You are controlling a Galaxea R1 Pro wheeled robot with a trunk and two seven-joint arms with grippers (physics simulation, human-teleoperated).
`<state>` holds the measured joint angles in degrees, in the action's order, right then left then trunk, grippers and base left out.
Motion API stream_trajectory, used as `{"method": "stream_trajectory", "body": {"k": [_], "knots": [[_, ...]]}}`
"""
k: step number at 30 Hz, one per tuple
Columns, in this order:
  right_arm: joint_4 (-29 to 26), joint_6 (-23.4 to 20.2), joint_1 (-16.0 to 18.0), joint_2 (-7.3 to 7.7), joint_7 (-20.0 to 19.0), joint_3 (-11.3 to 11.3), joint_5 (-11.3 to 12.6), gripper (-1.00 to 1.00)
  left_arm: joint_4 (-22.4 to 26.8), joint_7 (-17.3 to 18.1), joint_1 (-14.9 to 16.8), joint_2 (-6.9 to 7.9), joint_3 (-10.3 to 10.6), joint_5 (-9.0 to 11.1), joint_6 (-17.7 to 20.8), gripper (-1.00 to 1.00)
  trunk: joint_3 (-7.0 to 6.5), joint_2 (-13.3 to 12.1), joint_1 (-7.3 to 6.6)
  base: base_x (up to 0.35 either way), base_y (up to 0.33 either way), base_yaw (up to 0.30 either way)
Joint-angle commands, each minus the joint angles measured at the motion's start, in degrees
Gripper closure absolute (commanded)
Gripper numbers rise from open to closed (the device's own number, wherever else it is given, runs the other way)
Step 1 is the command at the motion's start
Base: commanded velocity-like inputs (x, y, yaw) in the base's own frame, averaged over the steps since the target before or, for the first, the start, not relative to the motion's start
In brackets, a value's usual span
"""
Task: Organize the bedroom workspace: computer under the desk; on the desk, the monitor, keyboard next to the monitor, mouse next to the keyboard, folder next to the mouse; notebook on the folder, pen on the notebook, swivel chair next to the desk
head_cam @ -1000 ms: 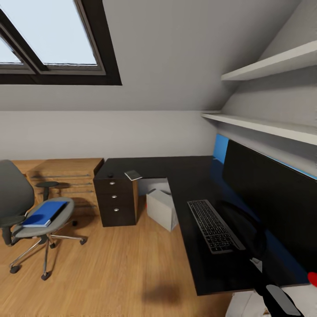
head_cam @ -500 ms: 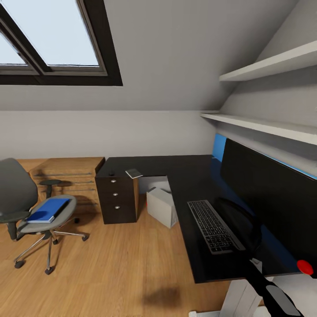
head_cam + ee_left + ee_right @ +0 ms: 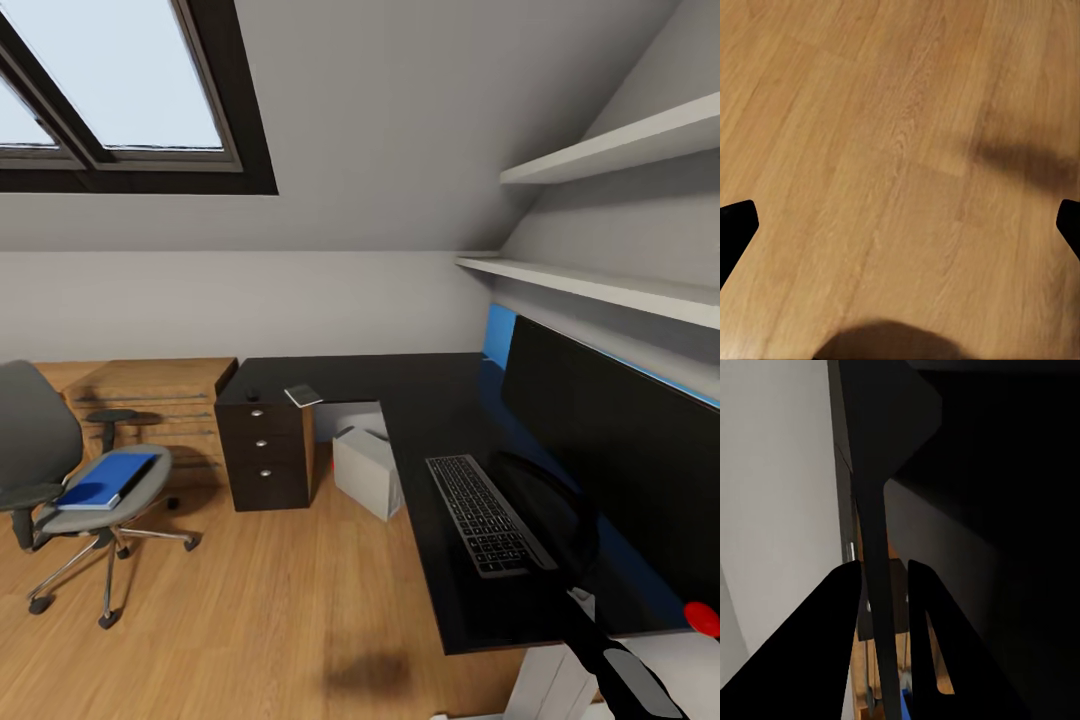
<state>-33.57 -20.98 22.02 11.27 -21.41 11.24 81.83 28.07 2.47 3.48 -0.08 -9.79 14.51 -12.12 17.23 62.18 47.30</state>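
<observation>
A: Step in hand? Looks like transit. The monitor [image 3: 610, 450] is already on the black surface [image 3: 400, 385]; the keyboard is above it at the right gripper. The computer [image 3: 368, 470] sits on the floor under it.

B: Folder?

A: The blue folder [image 3: 105, 480] lies flat on the seat of the swivel chair [image 3: 70, 490], well apart from the surface, over by the wooden dresser [image 3: 160, 400]. My guess is that's the next pickup: drive left to the chair and reach over the armrest.

B: Notebook?

A: The notebook [image 3: 303, 396] is at the corner above the dark drawer unit [image 3: 265, 455]. A tiny dark blob near it could be the mouse; too small to say. Pen not made out.

B: Jaws?

A: The left gripper [image 3: 900, 225] has its jaws spread wide, nothing between them, over bare wood floor [image 3: 870, 112]. The right gripper [image 3: 881, 607] has its jaws close together around a thin dark edge; I cannot tell if they grip it.

B: Obstacles?

A: The chair's armrests and its star base; floor otherwise free.
</observation>
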Motion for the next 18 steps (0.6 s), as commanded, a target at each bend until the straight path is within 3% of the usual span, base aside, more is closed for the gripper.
{"method": "stream_trajectory", "body": {"k": [1, 18], "knots": [[0.1, -0.44, 0.04, -0.02, -0.08, 0.18, 0.26, 1.0, -0.04, 0.26, 0.04, -0.01, -0.06, 0.6, -0.11, -1.0, 0.07, 0.04, 0.01, 0.035, 0.0, 0.0], [0.59, 3.19, 0.04, -0.13, -0.02, 0.18, 0.32, 1.0, -0.04, 0.26, 0.04, -0.01, -0.06, 0.58, -0.1, -1.0, 0.07, 0.04, 0.01, 0.005, 0.0, 0.0]]}}
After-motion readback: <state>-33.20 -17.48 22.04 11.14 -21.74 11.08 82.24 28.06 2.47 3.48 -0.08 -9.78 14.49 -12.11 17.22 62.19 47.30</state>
